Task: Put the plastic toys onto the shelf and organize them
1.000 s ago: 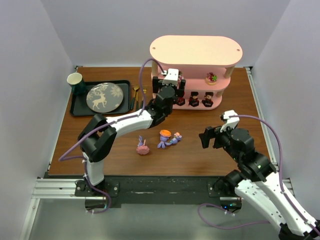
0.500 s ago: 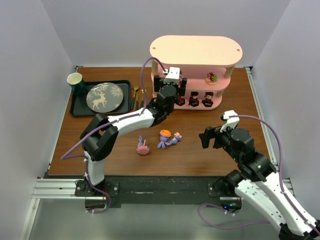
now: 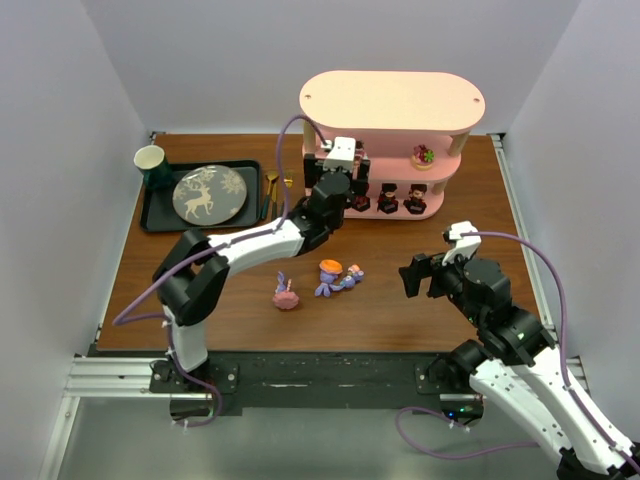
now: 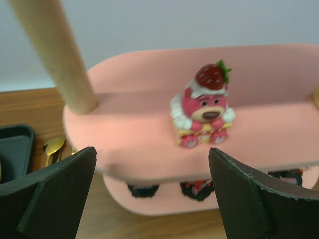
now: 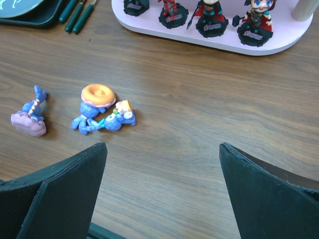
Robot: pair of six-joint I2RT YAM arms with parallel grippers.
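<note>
Hovering level with the middle tier of the pink shelf [image 4: 134, 139], the left fingers [image 4: 55, 199] are spread wide, and nothing is held between them. A pink bear toy [image 4: 203, 107] with a strawberry on its head is seen upright on that tier, near a wooden post [image 4: 55, 55], apart from both fingers. A second small pink toy [image 3: 423, 154] is seen toward the other end of the same tier.

Four dark figurines [image 5: 210, 17] are lined up on the bottom tier, upright on round bases. The right fingers [image 5: 55, 194] are also held wide and empty above the table [image 5: 199, 124], well apart from the shelf.

Three toys are left on the table. A purple-blue bunny [image 5: 97, 107] with an orange ring on top is touched by a second blue one [image 5: 119, 119] lying beside it. A pinkish-purple one [image 5: 29, 122] sits apart from the pair.

At the far left a black tray [image 3: 150, 215] is seen with a plate [image 3: 209, 194] and a cup [image 3: 151, 162] on it. Gold spoons [image 3: 272, 185] lie just beside it.
</note>
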